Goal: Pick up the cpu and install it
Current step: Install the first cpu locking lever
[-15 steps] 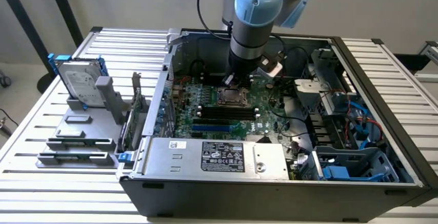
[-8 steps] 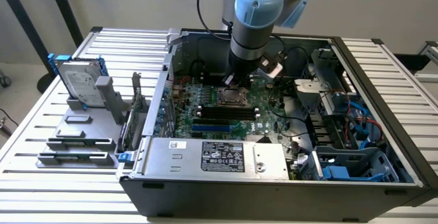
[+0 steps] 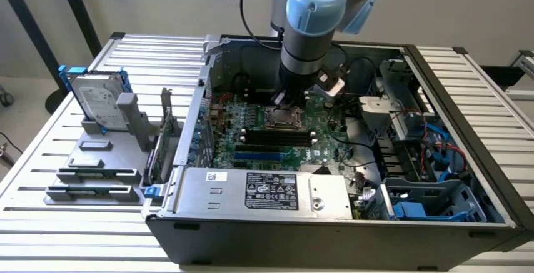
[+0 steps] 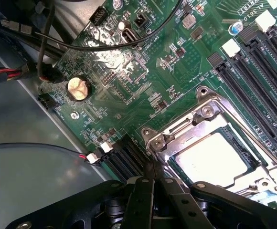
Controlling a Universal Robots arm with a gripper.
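The cpu (image 4: 210,156), a flat square chip with a pale silver top, lies inside the metal socket frame (image 4: 203,112) on the green motherboard (image 4: 124,76). My gripper (image 4: 153,172) is shut, its black fingers pressed together with nothing between them, just off the socket frame's corner. In the exterior view the arm reaches down into the open computer case (image 3: 434,129), and the gripper (image 3: 284,101) hangs right above the socket (image 3: 281,120).
Black memory slots (image 4: 260,67) run beside the socket. A coin battery (image 4: 78,88) and loose black cables (image 4: 81,44) lie near it. On the exterior view's left, a grey stand (image 3: 92,176) holds a hard drive in a blue bracket (image 3: 96,101). The power supply (image 3: 262,192) fills the left part of the case's front.
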